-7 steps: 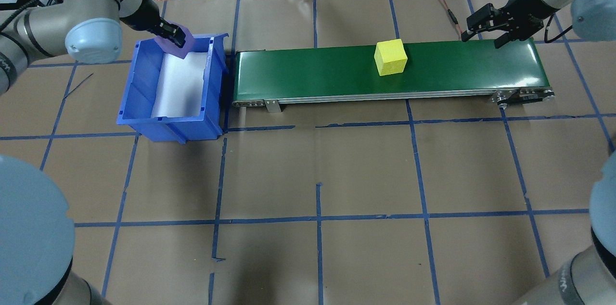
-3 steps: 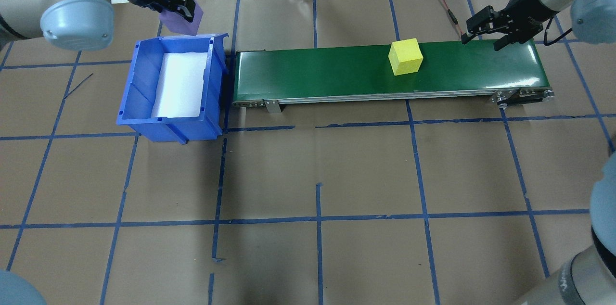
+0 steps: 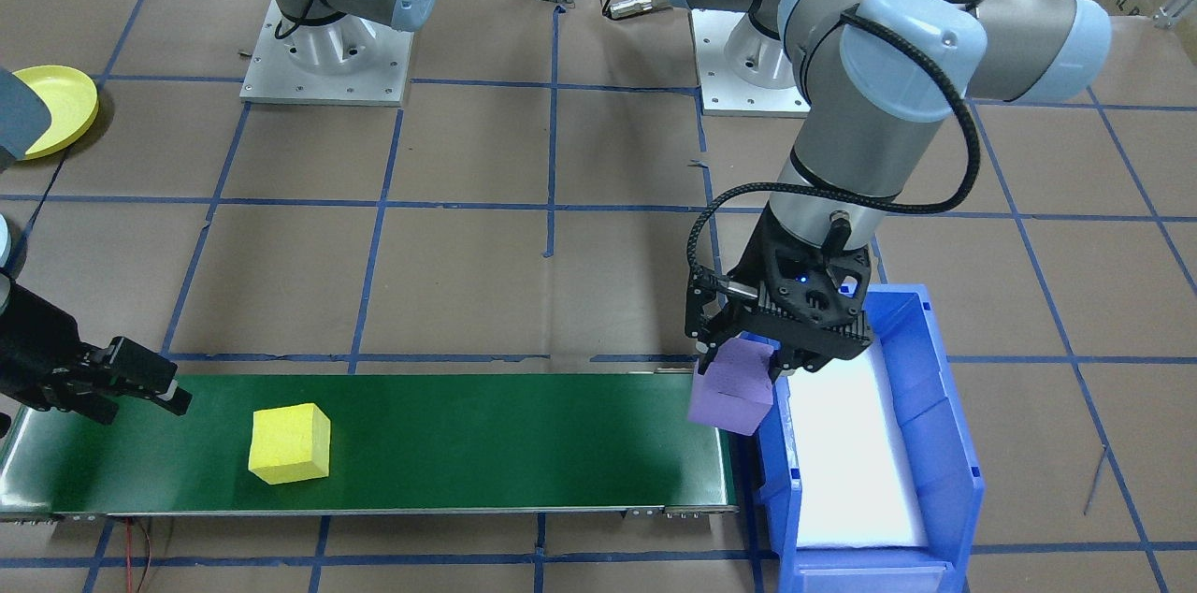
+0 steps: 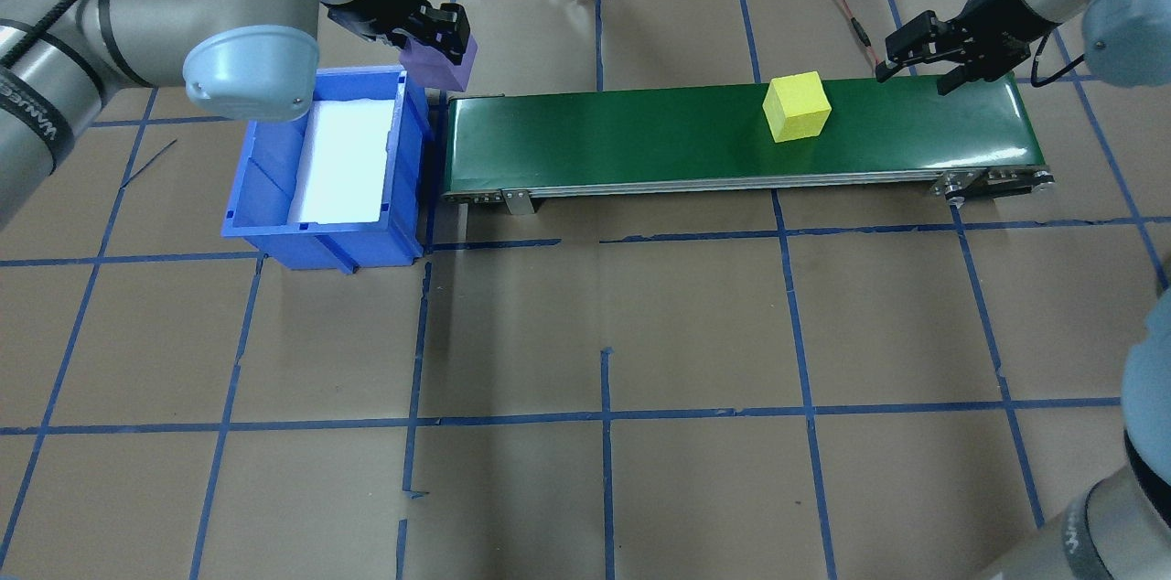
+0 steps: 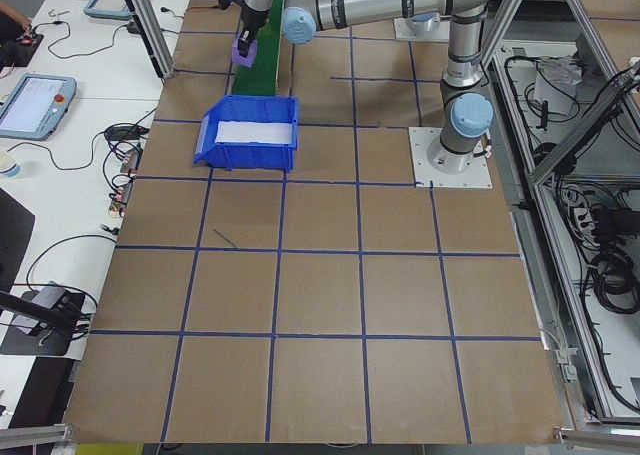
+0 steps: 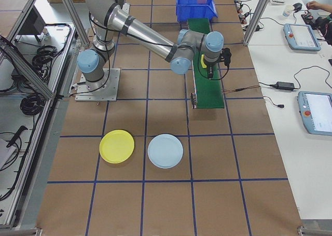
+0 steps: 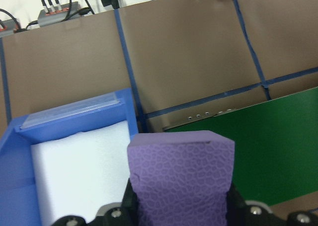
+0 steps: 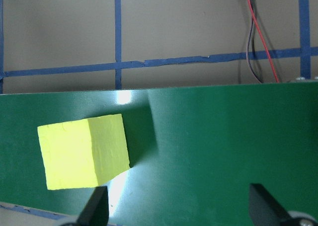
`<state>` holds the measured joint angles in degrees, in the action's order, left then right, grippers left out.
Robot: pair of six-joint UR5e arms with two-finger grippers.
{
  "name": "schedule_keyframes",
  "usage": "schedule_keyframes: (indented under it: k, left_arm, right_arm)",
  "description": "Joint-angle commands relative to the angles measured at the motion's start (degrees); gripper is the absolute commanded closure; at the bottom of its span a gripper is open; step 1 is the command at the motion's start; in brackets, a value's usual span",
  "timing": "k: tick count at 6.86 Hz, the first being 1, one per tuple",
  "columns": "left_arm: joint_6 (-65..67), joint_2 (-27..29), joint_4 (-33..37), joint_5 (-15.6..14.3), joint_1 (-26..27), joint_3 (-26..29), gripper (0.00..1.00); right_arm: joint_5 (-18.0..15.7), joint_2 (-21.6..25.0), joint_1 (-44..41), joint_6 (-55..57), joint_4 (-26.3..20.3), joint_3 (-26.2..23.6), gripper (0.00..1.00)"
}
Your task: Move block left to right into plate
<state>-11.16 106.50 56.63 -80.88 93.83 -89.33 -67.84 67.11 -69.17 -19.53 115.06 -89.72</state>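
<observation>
Purple foam fills our left gripper [image 3: 739,367]: we hold the purple block [image 3: 731,395] clamped between the fingers, lifted above the gap between the blue bin [image 4: 265,196] and the green belt [image 4: 640,136]. Our right gripper [image 4: 915,66] hangs open over the belt's other end, near the yellow block [image 4: 797,107] lying on it. We see the yellow plate [image 6: 116,146] on the table, well apart from both.

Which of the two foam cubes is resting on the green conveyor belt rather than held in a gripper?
The yellow cube. It sits free on the belt near the open right gripper, while the purple cube is clamped in the left gripper.
</observation>
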Motion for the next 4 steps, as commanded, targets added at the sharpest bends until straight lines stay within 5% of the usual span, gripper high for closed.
schedule_keyframes:
  k: [1,4]
  left_arm:
    - [-2.8,1.87,-1.51,6.34,0.74,-1.89,0.46]
    - [-5.54,5.98,-4.05,2.86,0.74,-1.81,0.46]
  right_arm:
    - [1.31,-0.48,0.0,-0.33,5.57,-0.02,0.0]
    - [4.81,-0.75,0.0,-1.47,6.14,-1.85,0.0]
